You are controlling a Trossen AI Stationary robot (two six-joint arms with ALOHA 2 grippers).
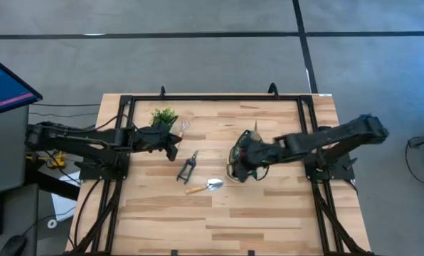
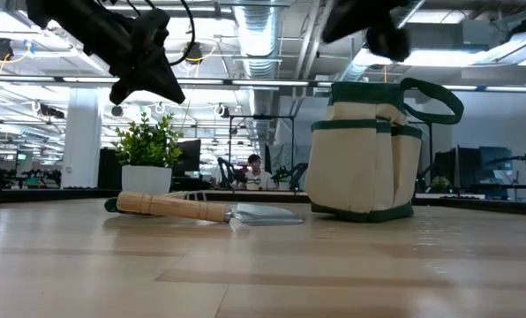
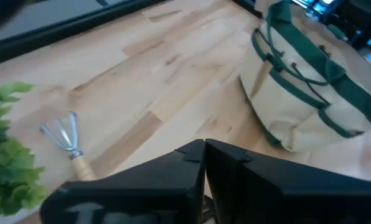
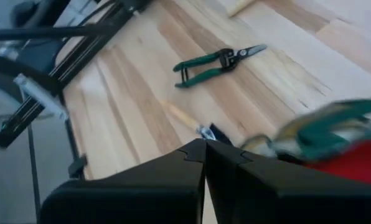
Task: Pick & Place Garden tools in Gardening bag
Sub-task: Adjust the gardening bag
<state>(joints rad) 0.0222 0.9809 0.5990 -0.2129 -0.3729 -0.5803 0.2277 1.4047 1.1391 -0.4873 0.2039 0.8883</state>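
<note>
Cloth gardening bag (image 2: 365, 159), wood-handled shiny metal trowel (image 2: 206, 210), on smooth pale wood table (image 2: 263, 274).

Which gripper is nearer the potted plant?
Left. The left gripper hangs just beside the potted plant; the right gripper is farther off, over the bag.

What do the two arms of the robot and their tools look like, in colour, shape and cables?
Both arms are dark, almost black, made of slim jointed segments. The left arm ends in a black tapered tool; the right arm ends in the same kind of tool, and a thin cable loops beside the left arm. In the wrist views, each tool shows two flat, matte black fingers with angular edges. I see no markings.
</note>
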